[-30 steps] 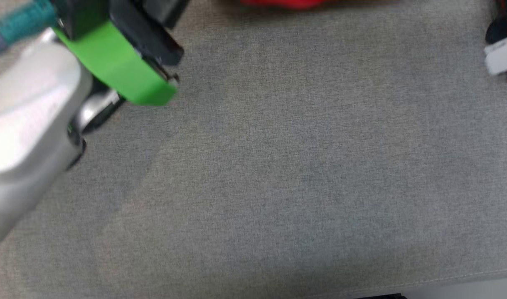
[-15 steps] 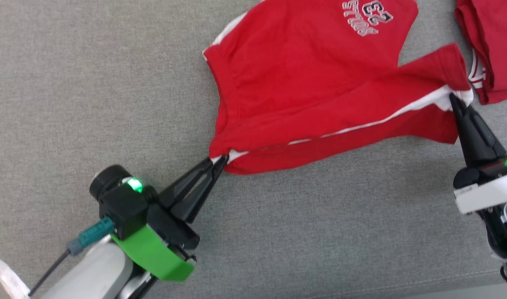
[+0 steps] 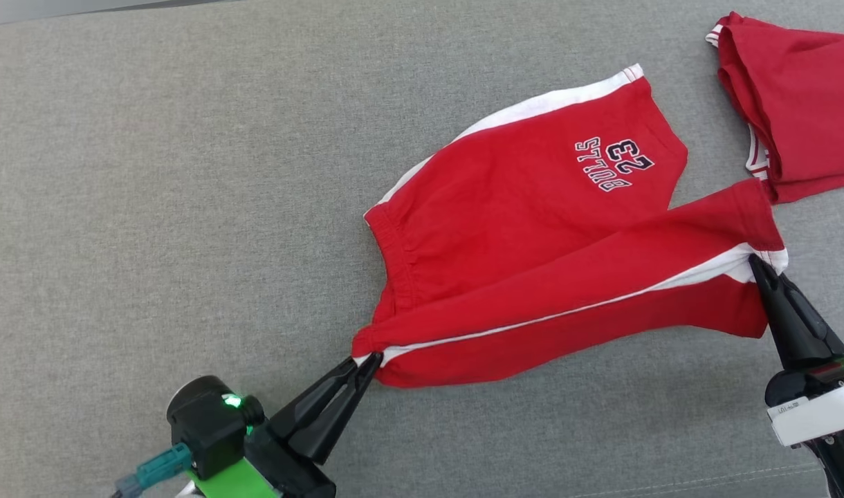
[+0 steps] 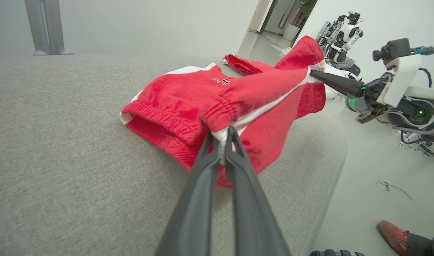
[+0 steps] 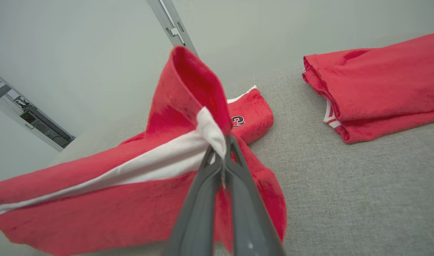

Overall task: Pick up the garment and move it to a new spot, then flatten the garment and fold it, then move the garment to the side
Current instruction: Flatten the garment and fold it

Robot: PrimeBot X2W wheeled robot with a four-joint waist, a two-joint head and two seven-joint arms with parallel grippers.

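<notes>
Now left claw (image 3: 371,360) pinching shorts (image 3: 533,228) waistband corner, right claw (image 3: 753,259) pinching leg hem, wide cushion (image 3: 152,207) leftward

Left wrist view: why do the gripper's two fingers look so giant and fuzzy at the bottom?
Left wrist view: the left gripper has its fingers right by the wide lens, so they look huge and soft, while the red shorts are sharp; right wrist view: the right gripper looks the same; head view: crisp, evenly lit, no glare.
</notes>
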